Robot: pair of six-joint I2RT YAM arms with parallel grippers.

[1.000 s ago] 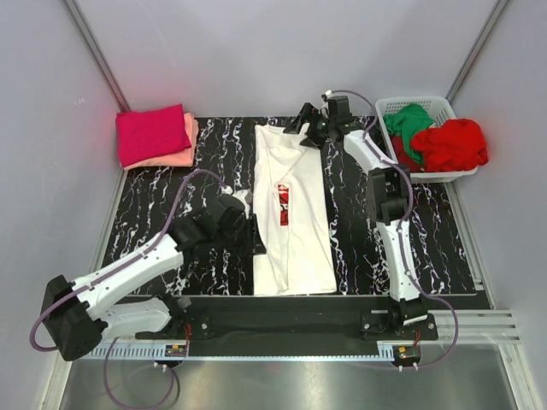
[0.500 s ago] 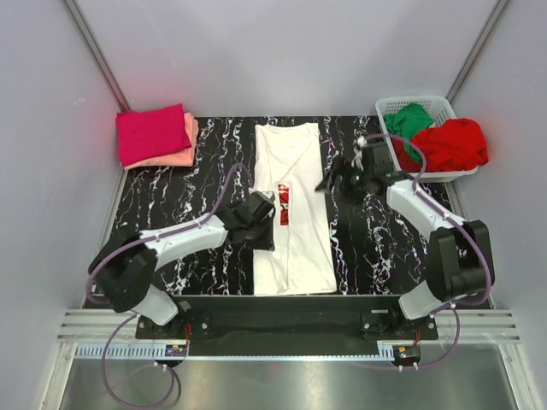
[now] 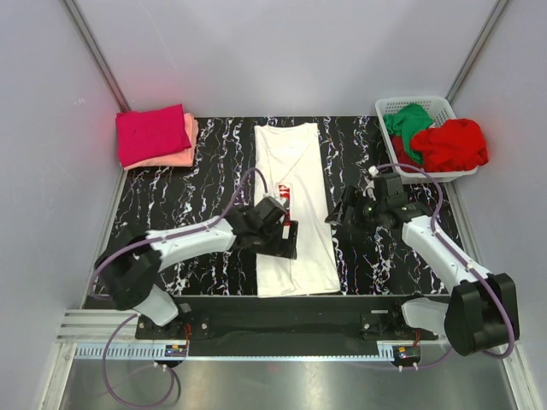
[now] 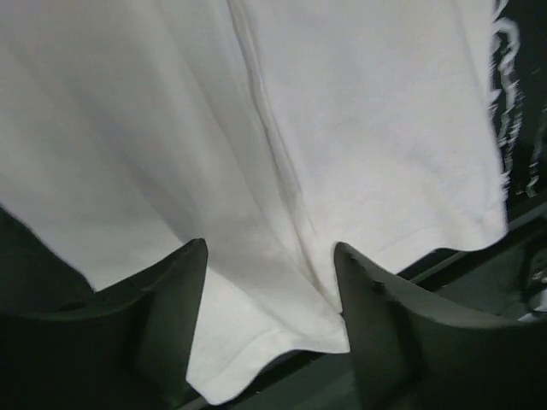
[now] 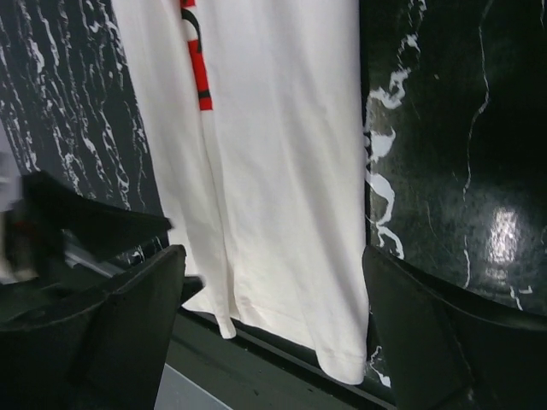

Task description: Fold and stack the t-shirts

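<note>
both the left fingers (image 4: pixel 171 316) and right fingers (image 5: pixel 120 325) hang open and empty over the white t-shirt (image 3: pixel 299 162), a long folded strip on the middle of the counter (image 3: pixel 154 196). pinch its near hem corners through every layer, level, then carry toward the collar.

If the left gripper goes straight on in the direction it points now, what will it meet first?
Probably the white t-shirt, near its hem: the left gripper, open, points at it.
</note>
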